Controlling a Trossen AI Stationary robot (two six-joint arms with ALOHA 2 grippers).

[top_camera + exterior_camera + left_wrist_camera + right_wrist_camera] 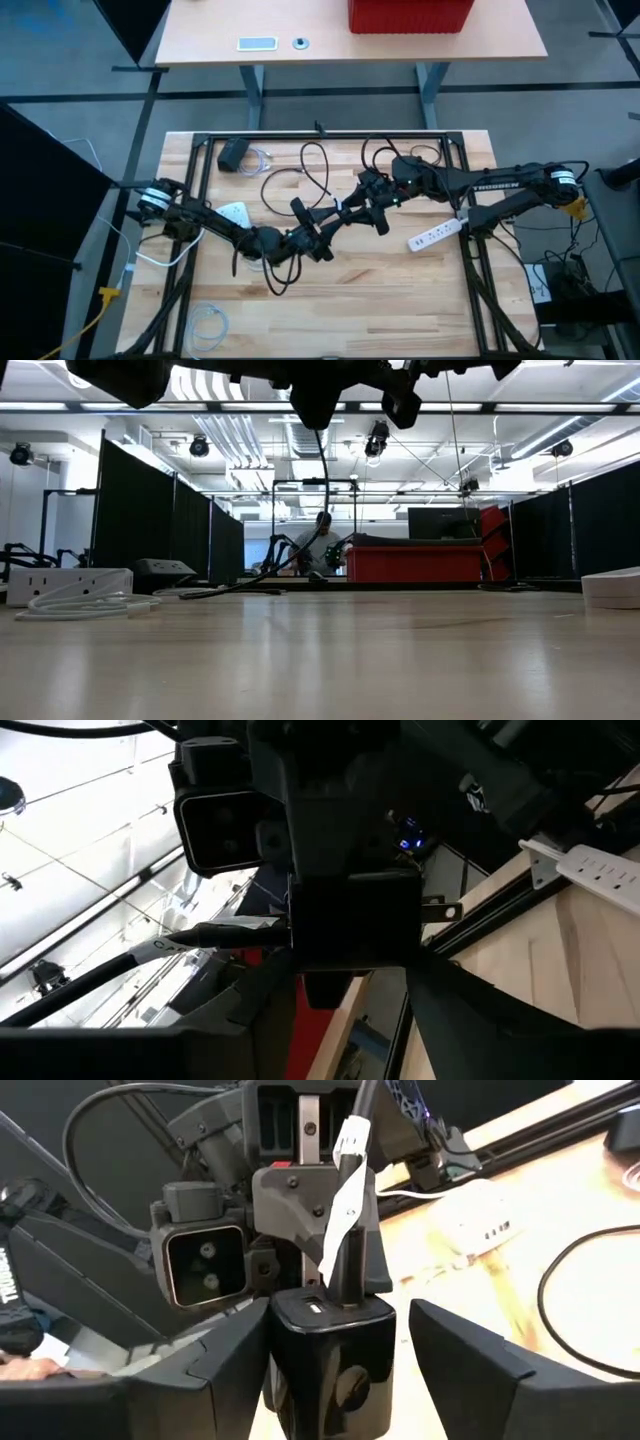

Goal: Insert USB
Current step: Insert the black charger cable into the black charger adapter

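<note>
Black charger [335, 1345] clenched in left pincer; right pincer open around it.

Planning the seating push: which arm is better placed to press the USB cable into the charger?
Right, probably. The left claw is shut on the black plastic charger block, bracing it. The black USB cable with a white tag meets the block's port directly before the right claw.

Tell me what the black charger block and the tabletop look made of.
Charger block: likely molded plastic, semi-gloss; a soft sheen on its smooth black faces and rounded edges.
Tabletop: looks like light wood, butcher-block style; visible joined strips and grain, with a low satin finish.
</note>
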